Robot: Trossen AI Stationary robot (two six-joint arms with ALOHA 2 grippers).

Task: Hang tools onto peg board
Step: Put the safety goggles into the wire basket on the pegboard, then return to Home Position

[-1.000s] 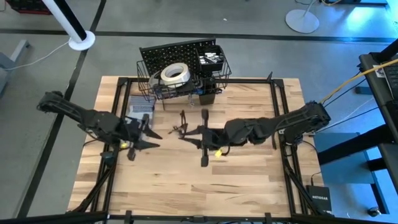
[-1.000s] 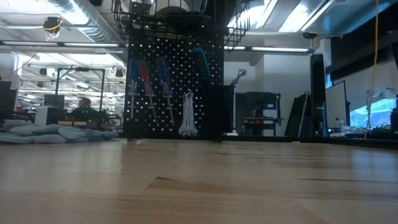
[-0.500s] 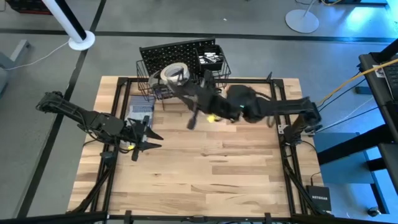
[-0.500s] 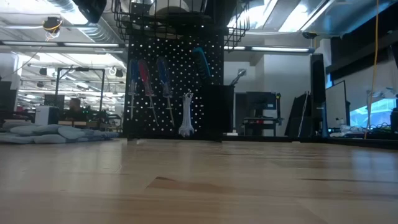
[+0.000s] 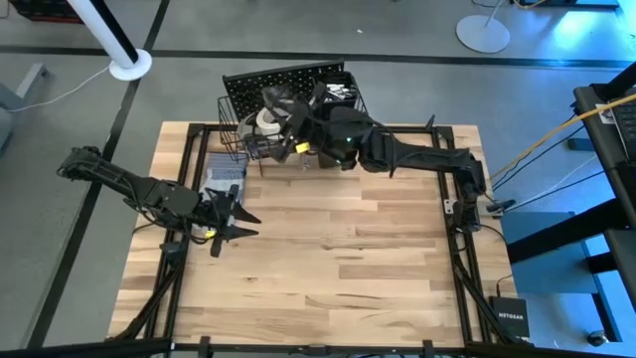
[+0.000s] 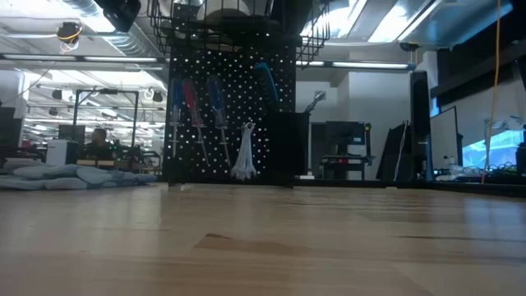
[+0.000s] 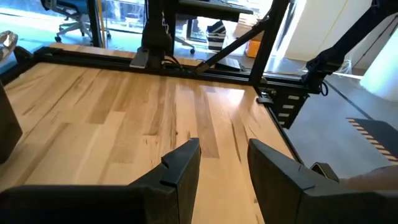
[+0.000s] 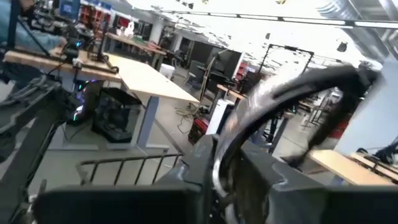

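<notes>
The right arm reached out across the worktop [image 5: 328,249] toward twelve o'clock, its gripper [image 5: 281,107] up over the wire basket [image 5: 234,134] at the top of the peg board [image 5: 283,82]. In the right wrist view a curved dark-and-silver tool [image 8: 283,99] — pliers, by the look of it — sat between that gripper's fingers [image 8: 199,155], so the jaws were closed on it; the tool pointed out past the board into the room beyond. From the low view, the board's face already carried red- and blue-handled screwdrivers [image 6: 191,103] and a silver wrench [image 6: 244,156] hanging lower down. The white tape roll [image 5: 268,119] lay in the basket just beside the gripper.

The left gripper [image 5: 227,221] waited well above the worktop at about nine o'clock, its jaws parted and empty, bare wood ahead of them in its own wrist view. Grey gloves [image 5: 225,176] lay near it, toward the board.

The step in hand looked like the delivery of the tool to the board — carried up, not yet placed. The next move would call for lowering and turning the tool so it caught on a free peg or dropped into the basket, then easing the jaws apart only once it was borne. Whether a free peg lay under the gripper could not be told.
</notes>
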